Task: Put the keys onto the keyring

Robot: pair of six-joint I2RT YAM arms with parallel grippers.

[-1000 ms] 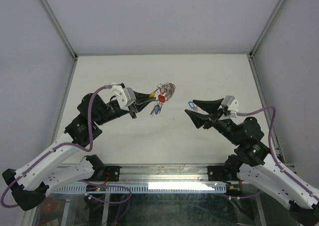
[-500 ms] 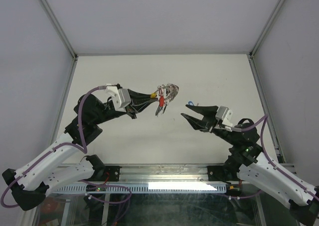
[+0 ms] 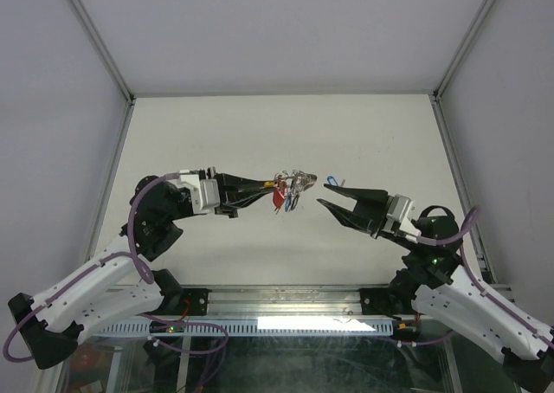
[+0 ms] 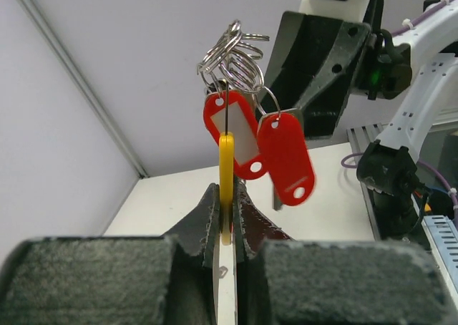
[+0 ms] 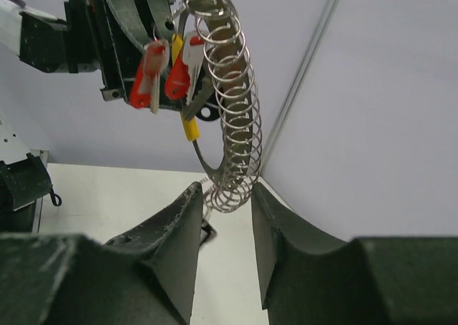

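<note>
My left gripper (image 4: 226, 196) is shut on a yellow tag (image 4: 226, 160) and holds the keyring (image 4: 232, 56) up over the table. Two red-tagged keys (image 4: 286, 160) hang from the ring. From above, the left gripper (image 3: 264, 185) and the keyring (image 3: 296, 180) are at mid-table, with a red tag (image 3: 277, 201) and a blue bit (image 3: 294, 205) under the ring. My right gripper (image 3: 324, 194) stands open just right of the ring. In the right wrist view the coiled keyring (image 5: 232, 124) hangs down to the gap of my right gripper (image 5: 225, 196), close to both fingers.
The white table (image 3: 216, 125) is boxed in by grey walls and metal frame posts (image 3: 104, 55). An aluminium rail (image 3: 286, 302) runs along the near edge between the arm bases. A small dark thing (image 5: 208, 232) hangs from the keyring near the right fingers.
The left arm moved the keyring a little toward the near edge and levelled out. The right gripper came in toward the ring's end and its jaws narrowed.
</note>
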